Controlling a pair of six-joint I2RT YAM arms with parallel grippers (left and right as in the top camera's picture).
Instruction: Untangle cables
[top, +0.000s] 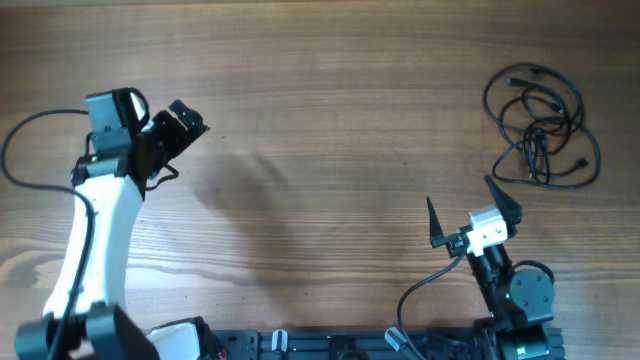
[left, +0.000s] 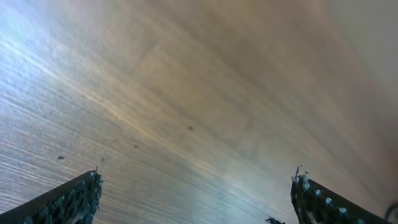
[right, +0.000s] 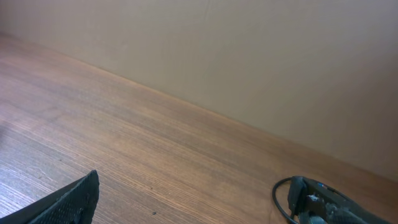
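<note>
Right gripper (top: 468, 207) stands with jaws spread wide and empty. It is near the cables (top: 540, 125), on the side of them closer to the robot's base. Left gripper (top: 178, 128) is likewise wide and empty, well apart from the cables, at the far end of the table (top: 330, 150) from them.

The cables lie flat on the table as one loose tangle of thin black cords with small plug ends, their loops crossing one another. Neither gripper touches them, and the right wrist view shows part of them.

Judgement: untangling has not begun. The open jaws suit an approach with nothing yet chosen to grasp. The right gripper is better placed to pin or lift one strand. The left would have to cross toward the cables to draw a second strand away.
</note>
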